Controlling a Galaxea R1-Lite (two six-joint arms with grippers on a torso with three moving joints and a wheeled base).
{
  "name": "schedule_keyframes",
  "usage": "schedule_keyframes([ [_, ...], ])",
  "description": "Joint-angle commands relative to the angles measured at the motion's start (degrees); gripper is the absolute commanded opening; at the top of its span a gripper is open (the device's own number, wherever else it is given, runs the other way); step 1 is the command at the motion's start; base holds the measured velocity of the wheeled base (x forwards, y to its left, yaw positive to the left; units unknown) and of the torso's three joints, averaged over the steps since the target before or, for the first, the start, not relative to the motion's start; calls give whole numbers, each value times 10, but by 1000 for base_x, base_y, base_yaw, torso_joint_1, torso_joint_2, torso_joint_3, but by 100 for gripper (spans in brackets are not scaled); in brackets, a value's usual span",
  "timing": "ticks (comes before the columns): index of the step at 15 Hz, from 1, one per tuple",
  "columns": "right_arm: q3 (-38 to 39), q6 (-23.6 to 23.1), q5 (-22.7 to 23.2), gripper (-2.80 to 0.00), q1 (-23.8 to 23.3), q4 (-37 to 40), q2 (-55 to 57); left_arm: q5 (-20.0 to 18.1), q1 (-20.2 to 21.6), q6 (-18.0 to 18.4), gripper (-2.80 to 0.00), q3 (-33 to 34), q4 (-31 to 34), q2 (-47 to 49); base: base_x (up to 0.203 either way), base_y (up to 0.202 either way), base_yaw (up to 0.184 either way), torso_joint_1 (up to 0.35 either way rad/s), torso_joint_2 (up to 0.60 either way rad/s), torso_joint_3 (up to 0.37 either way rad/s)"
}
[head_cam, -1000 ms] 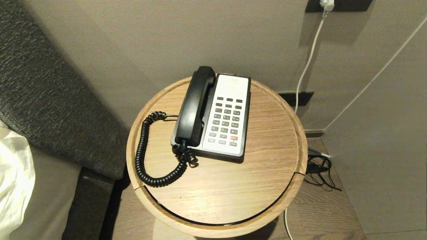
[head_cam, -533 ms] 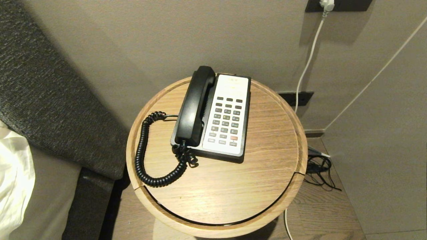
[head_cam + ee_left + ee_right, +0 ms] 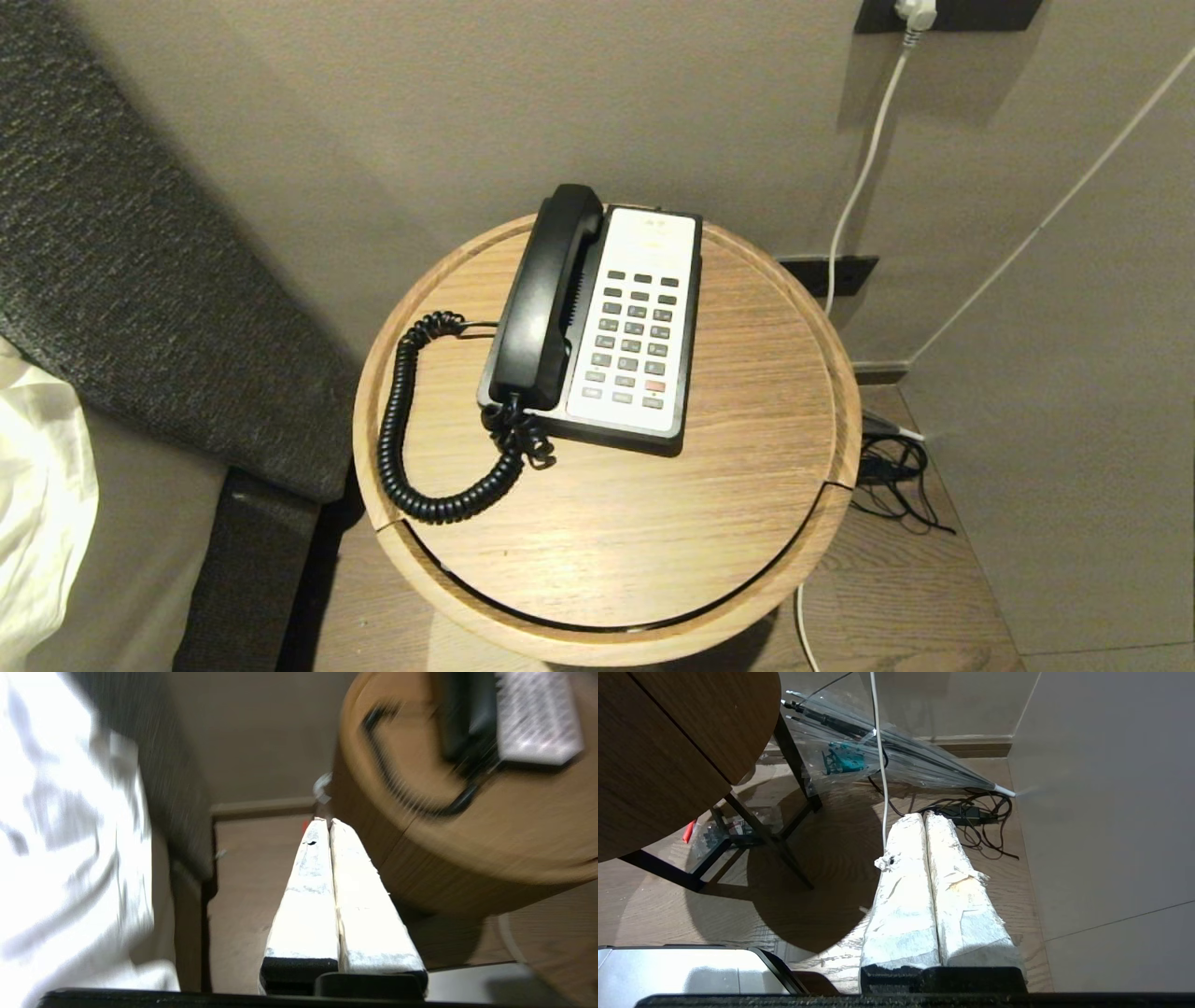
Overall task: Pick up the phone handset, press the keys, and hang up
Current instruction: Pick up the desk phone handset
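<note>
Head view: phone handset rests cradled on the phone base, along the side nearest the coiled cord, atop a round wooden table. Left gripper and right gripper hang beside the table, the left above its top and the right below it, fingers pressed together, empty.

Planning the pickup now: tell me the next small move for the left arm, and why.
Probably move the left gripper toward the tabletop and open it. Its fingers are pressed together and it sits higher than the round table, off to the side, while the phone handset lies untouched in the cradle of the phone base. The right gripper is shut, near the floor.
</note>
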Motion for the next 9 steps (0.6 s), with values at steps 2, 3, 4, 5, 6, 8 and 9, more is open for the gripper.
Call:
schedule_keyframes([
  [2, 0, -1, 0, -280, 0, 0, 0, -46, -3, 19, -280, -273, 104, 281, 0, 0, 0, 0, 0, 0],
  [3, 0, 0, 0, -280, 0, 0, 0, -57, -4, 43, -280, -325, 126, 340, 0, 0, 0, 0, 0, 0],
  [4, 0, 0, 0, -280, -1, 0, 0, -67, -5, 76, -280, -374, 145, 395, 0, 0, 0, 0, 0, 0],
  [5, 0, -1, 0, -280, 0, 0, 0, -76, -12, 104, -280, -414, 158, 442, 0, 0, 0, 0, 0, 0],
  [6, 0, 0, 0, -280, 0, 0, 0, -79, -28, 120, -280, -450, 167, 482, 0, 0, 0, 0, 0, 0],
  [8, 0, 0, 0, -280, 0, 0, 0, -82, -92, 120, -280, -516, 178, 544, 0, 0, 0, 0, 0, 0],
  [9, 0, 0, 0, -280, 0, 0, 0, -79, -134, 107, -280, -541, 182, 570, 0, 0, 0, 0, 0, 0],
])
